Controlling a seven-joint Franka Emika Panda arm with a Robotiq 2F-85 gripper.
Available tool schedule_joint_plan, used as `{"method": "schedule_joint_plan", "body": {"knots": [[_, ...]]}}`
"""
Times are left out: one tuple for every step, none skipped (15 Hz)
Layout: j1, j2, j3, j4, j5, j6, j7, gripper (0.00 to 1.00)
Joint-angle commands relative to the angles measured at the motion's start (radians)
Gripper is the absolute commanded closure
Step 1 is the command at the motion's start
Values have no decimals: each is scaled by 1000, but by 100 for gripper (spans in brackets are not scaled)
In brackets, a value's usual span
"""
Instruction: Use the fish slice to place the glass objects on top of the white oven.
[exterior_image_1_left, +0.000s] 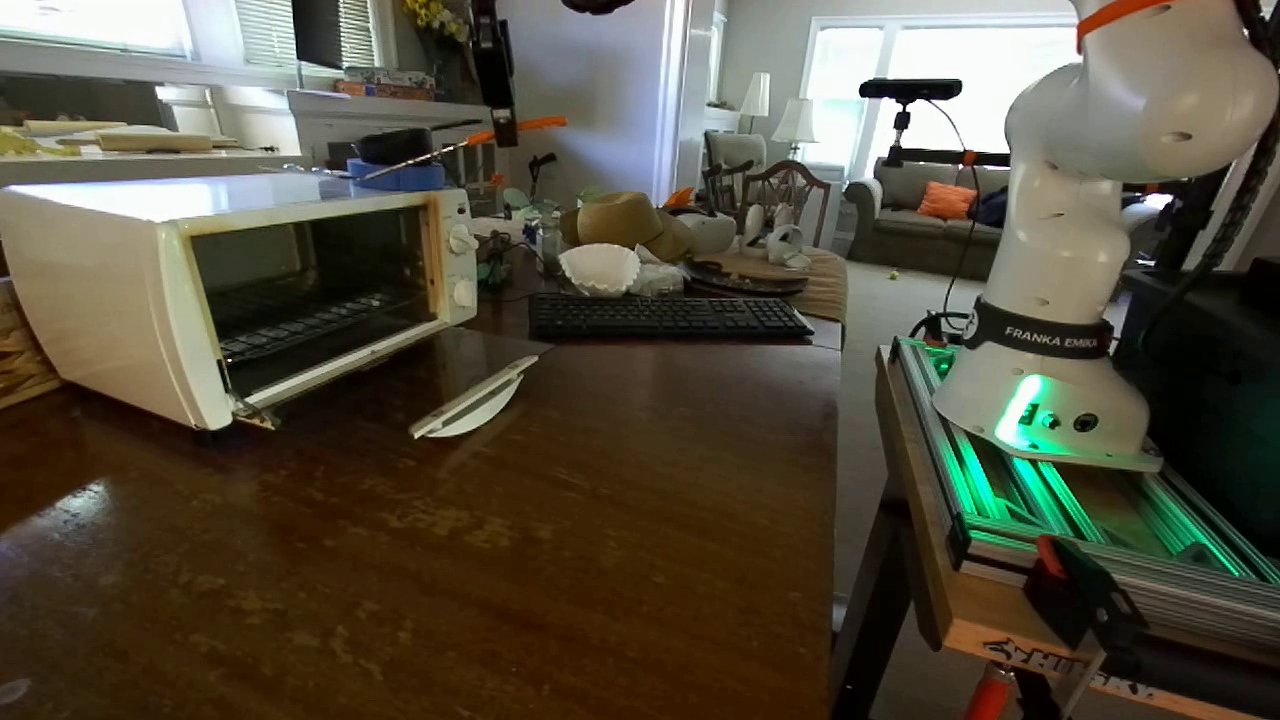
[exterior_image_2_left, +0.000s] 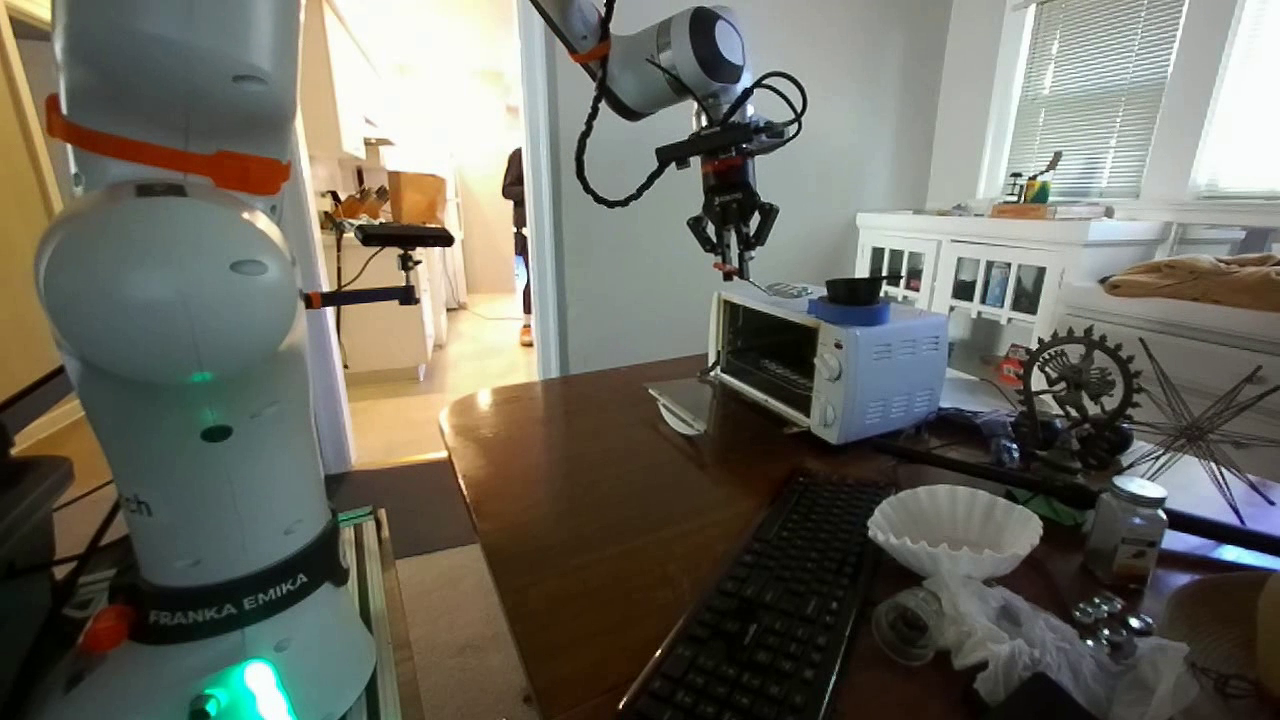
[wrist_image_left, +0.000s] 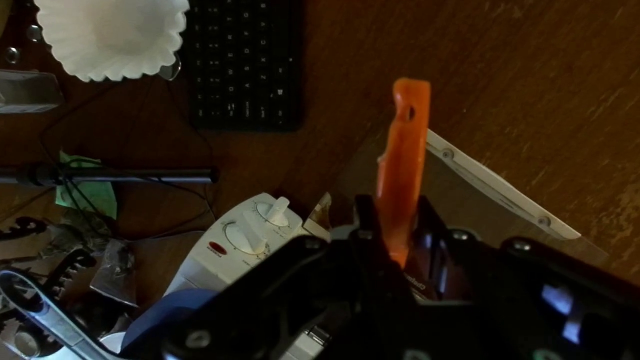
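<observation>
My gripper (exterior_image_2_left: 735, 270) is shut on the orange handle of the fish slice (wrist_image_left: 404, 145), above the front of the white oven. The slice's slotted metal head (exterior_image_2_left: 788, 290) is over the oven top, apparently low; I cannot tell whether it touches. In an exterior view the handle (exterior_image_1_left: 540, 123) sticks out past my fingers (exterior_image_1_left: 505, 138). The white oven (exterior_image_1_left: 100, 300) stands on the table with its door folded down; it also shows in an exterior view (exterior_image_2_left: 890, 380). Several small shiny glass-like pieces (exterior_image_2_left: 1105, 625) lie beside a glass jar (exterior_image_2_left: 1130, 530). Nothing is visible on the slice's head.
A small black pan (exterior_image_2_left: 853, 291) rests on a blue ring (exterior_image_2_left: 850, 312) on the oven top, near the slice. A black keyboard (exterior_image_1_left: 670, 315), a white fluted bowl (exterior_image_2_left: 955, 530), crumpled plastic (exterior_image_2_left: 1040, 640) and a dark metal statue (exterior_image_2_left: 1080, 395) are on or beside the table.
</observation>
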Motion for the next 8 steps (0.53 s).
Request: {"method": "schedule_joint_plan", "body": {"knots": [[1, 18, -4, 16, 25, 15, -12, 94], [-1, 18, -4, 17, 35, 17, -17, 94], [-3, 18, -3, 18, 47, 18, -22, 94], [-4, 18, -3, 19, 57, 20, -26, 94], [-5, 17, -2, 20, 71, 23, -31, 94], [-8, 16, -2, 21, 92, 28, -39, 94], [-10, 16, -2, 21, 105, 31, -44, 94], [-12, 17, -2, 22, 124, 34, -49, 94]]}}
